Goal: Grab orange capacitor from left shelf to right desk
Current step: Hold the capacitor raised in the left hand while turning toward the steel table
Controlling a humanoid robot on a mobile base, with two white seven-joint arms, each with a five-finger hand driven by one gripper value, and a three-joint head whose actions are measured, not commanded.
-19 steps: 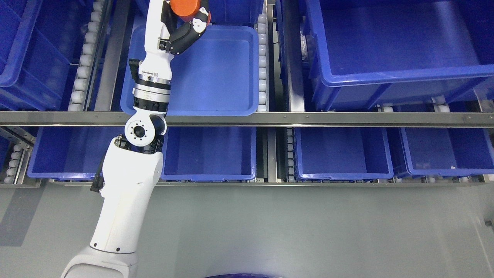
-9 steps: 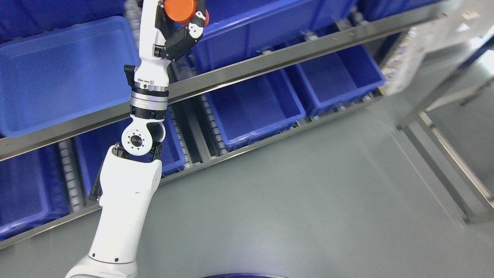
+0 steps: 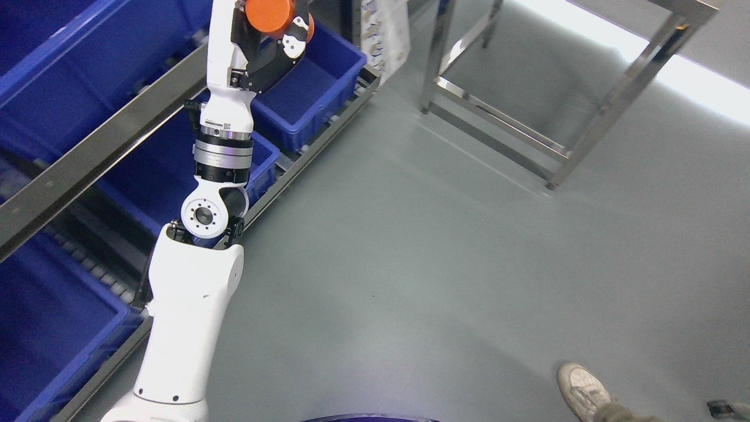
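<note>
My left hand [image 3: 275, 32] is raised at the top of the head view, its black and white fingers curled around the orange capacitor [image 3: 268, 14], a round orange cylinder partly cut off by the top edge. The white left arm [image 3: 193, 305] rises from the bottom left. The shelf with blue bins [image 3: 304, 88] lies behind and to the left of the hand. A metal desk frame [image 3: 498, 126] stands at the upper right; its top is out of view.
A steel shelf rail [image 3: 88, 158] crosses diagonally at the left, with more blue bins [image 3: 53, 328] below it. Grey floor [image 3: 410, 264] fills the middle and right. A person's shoe [image 3: 583, 390] shows at the bottom right. A white printed sheet [image 3: 387, 29] hangs at the shelf's end.
The whole picture has swung as the camera turned right: the shelf slid to the left, the desk frame and a person's shoe came into view. The left hand keeps hold of the orange capacitor.
</note>
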